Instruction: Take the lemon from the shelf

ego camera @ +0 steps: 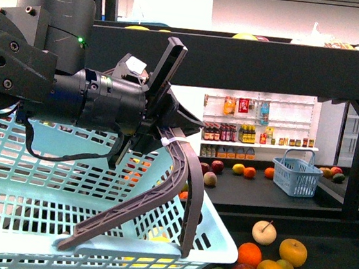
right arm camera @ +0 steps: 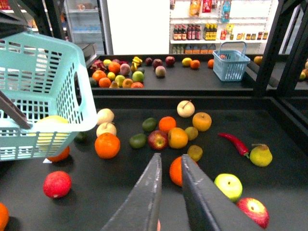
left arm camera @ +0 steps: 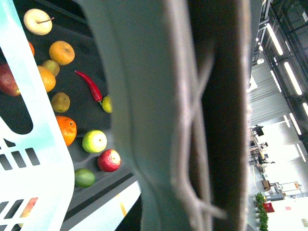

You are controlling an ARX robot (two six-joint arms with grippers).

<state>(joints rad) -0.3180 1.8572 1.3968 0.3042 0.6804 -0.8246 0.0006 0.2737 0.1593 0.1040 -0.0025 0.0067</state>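
My left gripper is shut on the grey-brown basket handle and holds the light-blue basket up over the black shelf. In the left wrist view that handle fills most of the picture. The lemon, bright yellow, shows through the basket's mesh and seems to lie inside it; yellow also shows through the slots in the front view. My right gripper is open with nothing in it. It hangs in front of the shelf tray.
Loose fruit is scattered over the tray: oranges, apples, a pear and a red chili. A small blue basket stands on the far tier. White shelves of bottles are behind. A black upper tier runs overhead.
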